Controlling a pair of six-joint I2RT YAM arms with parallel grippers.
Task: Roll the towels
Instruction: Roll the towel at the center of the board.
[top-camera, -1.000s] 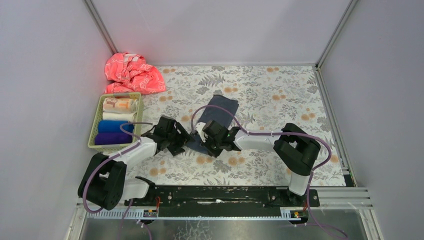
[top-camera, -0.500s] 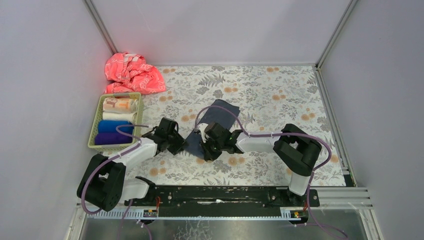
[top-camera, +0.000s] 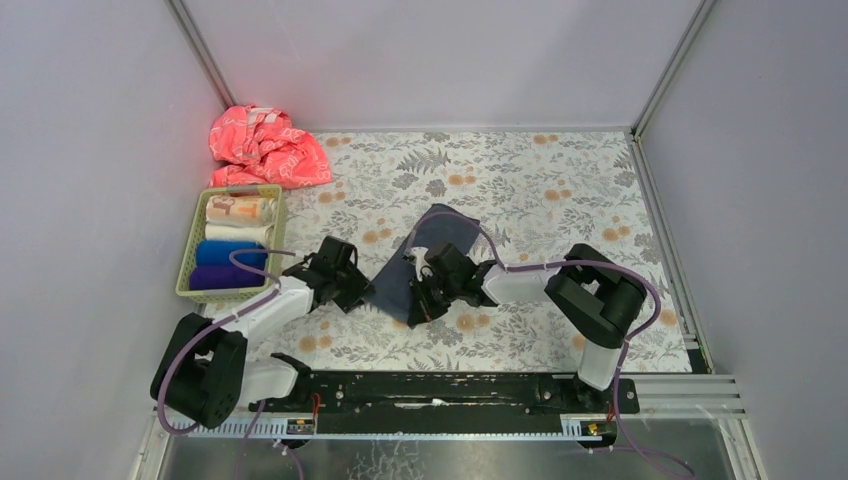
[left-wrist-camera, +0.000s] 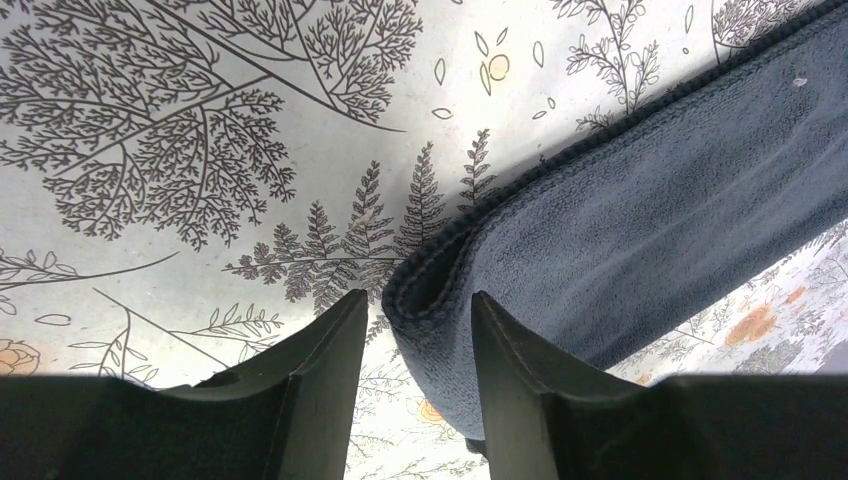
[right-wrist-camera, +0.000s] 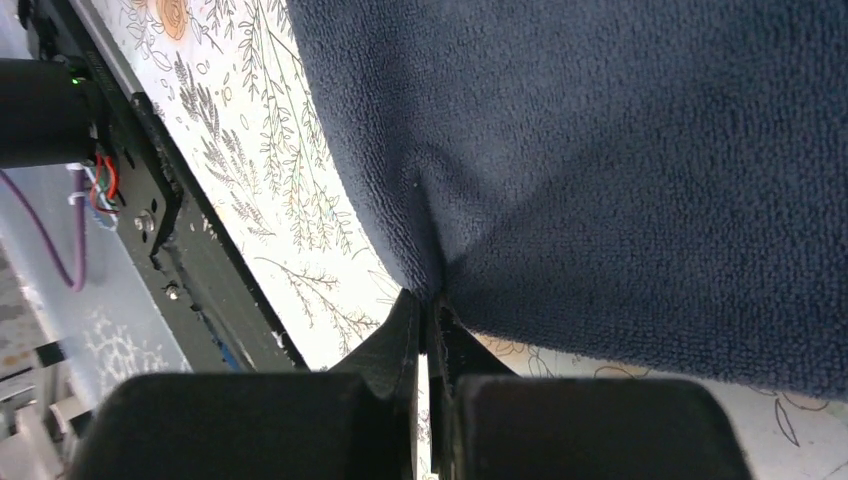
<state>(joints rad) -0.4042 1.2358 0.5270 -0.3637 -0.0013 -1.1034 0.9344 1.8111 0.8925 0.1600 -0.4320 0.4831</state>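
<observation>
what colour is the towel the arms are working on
Dark grey-blue; the towel shows best in the right wrist view.
</observation>
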